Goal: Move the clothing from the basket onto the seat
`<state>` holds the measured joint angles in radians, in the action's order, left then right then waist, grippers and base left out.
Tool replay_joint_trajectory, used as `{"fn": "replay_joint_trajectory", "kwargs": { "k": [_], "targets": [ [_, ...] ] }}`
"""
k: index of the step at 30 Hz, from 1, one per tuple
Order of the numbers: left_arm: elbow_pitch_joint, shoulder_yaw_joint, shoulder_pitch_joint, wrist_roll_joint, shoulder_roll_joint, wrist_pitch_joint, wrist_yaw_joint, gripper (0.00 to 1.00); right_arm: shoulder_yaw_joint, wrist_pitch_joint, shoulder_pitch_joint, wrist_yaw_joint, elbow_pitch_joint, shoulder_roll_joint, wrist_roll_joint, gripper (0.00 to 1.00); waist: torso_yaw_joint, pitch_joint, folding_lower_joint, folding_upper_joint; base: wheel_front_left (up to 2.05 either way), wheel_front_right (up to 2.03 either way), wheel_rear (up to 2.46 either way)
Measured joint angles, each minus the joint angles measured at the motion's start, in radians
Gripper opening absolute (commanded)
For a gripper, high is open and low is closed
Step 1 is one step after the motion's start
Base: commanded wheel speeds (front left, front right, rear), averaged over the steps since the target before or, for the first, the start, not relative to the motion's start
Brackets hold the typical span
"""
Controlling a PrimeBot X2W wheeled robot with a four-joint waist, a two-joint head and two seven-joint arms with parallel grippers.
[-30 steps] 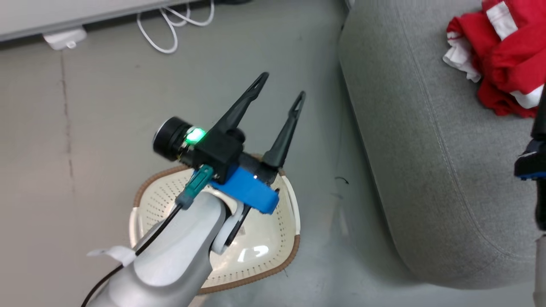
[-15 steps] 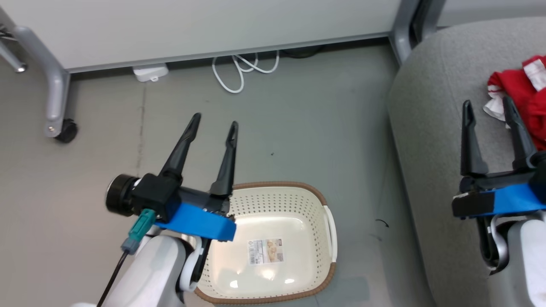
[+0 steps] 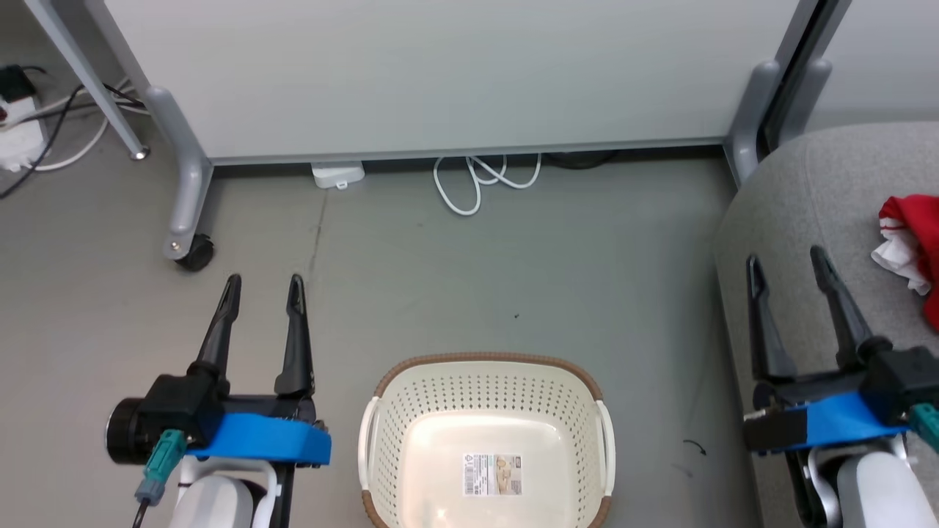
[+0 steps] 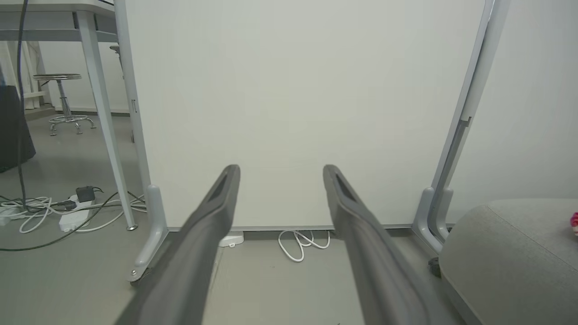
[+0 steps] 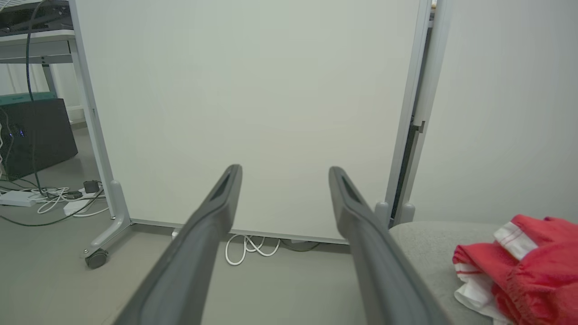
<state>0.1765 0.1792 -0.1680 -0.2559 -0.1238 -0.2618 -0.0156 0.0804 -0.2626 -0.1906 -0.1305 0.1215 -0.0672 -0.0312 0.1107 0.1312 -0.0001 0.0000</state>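
Gaping, left claw (image 3: 264, 282) and right claw (image 3: 785, 257) flank the basket (image 3: 484, 358) on grey floor (image 3: 528, 264) near a partition (image 3: 440, 73).

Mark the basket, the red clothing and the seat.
basket (image 3: 484, 358): head view, on the brown rim at its far edge.
clothing (image 5: 537, 266): right wrist view, on a red fold of the heap.
seat (image 3: 807, 213): head view, on bare grey upholstery left of the clothing.

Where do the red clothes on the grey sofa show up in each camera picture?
Head view: clothing at the right edge, on the sofa.
Left wrist view: a tiny red speck at the far right edge.
Right wrist view: lower right corner.
Shared landmark: white coiled cable below the panel.
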Motion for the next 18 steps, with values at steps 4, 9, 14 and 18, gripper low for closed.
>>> {"fn": "replay_joint_trajectory", "kwargs": {
  "k": [4,9,14,18],
  "targets": [
    [0.004,-0.040,0.037,0.025,0.016,0.000,-0.018,1.00,0.010,0.000,0.054,0.000,0.000,0.007,0.006,1.00,0.005,-0.031,0.0000,0.0000,0.00,0.00,0.00],
    [0.012,-0.069,0.072,0.048,0.037,0.000,-0.035,1.00,0.034,0.000,0.096,0.000,0.000,0.014,0.011,1.00,-0.007,-0.060,0.0000,0.0000,0.00,0.00,0.00],
    [0.023,-0.088,0.086,0.064,0.051,0.000,-0.046,1.00,0.049,0.000,0.121,0.000,-0.001,0.015,0.003,1.00,-0.030,-0.076,0.0000,0.0000,0.00,0.00,0.00],
    [0.026,-0.100,0.088,0.075,0.058,0.000,-0.053,1.00,0.055,0.000,0.128,0.000,0.002,0.016,-0.007,1.00,-0.046,-0.077,0.0000,0.0000,0.00,0.00,0.00]
  ]
}}
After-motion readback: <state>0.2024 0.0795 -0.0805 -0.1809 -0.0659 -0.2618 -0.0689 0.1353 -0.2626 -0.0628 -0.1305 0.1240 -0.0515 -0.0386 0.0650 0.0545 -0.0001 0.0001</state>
